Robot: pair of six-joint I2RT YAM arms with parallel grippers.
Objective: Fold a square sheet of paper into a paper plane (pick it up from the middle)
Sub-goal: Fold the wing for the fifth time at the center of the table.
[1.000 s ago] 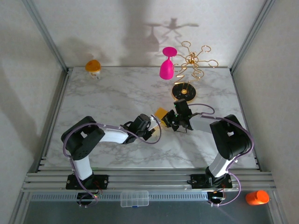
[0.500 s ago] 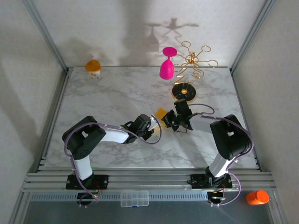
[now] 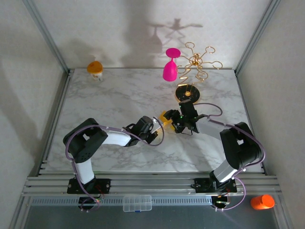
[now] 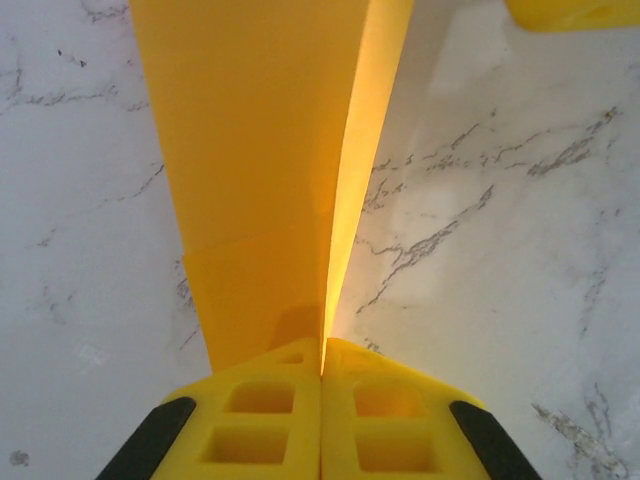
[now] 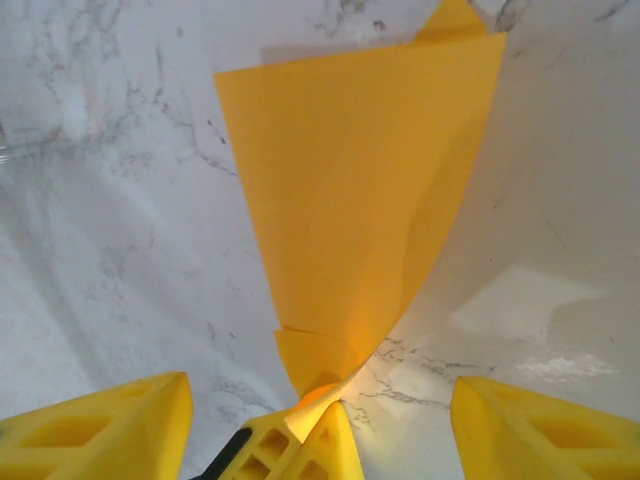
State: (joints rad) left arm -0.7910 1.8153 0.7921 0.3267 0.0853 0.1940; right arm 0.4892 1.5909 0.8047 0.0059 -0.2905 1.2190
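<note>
The right gripper (image 5: 320, 395) has let go. Its jaws now stand wide, one finger on each side of the sheet of paper (image 5: 360, 180), and its forearm has shifted only slightly outward. The left gripper (image 4: 321, 365) has finished closing, its fingertips pressed together on the near end of the sheet's fold.

The sheet is partly folded, with layered flaps, and hangs between the two wrists over the middle of the marble table (image 3: 109, 100). It fans out away from the left pinch. Whether its far edge rests on the marble I cannot tell.

The risk is that a single narrow pinch at one end now carries the whole sheet. The flaps can spring apart and undo the crease, or the paper can pivot or sag in the grip if the left arm moves quickly. The right fingers straddle the sheet closely, so a re-grip that comes in off the fold line would likely crumple or skew it.

The gold rack's round black base (image 3: 187, 92) sits just beyond the right wrist, with the pink goblet (image 3: 170, 67) hanging above it. That leaves little room to move the right arm away from the robot. The orange-topped white cup (image 3: 95, 68) stands well apart in the far-left corner.
</note>
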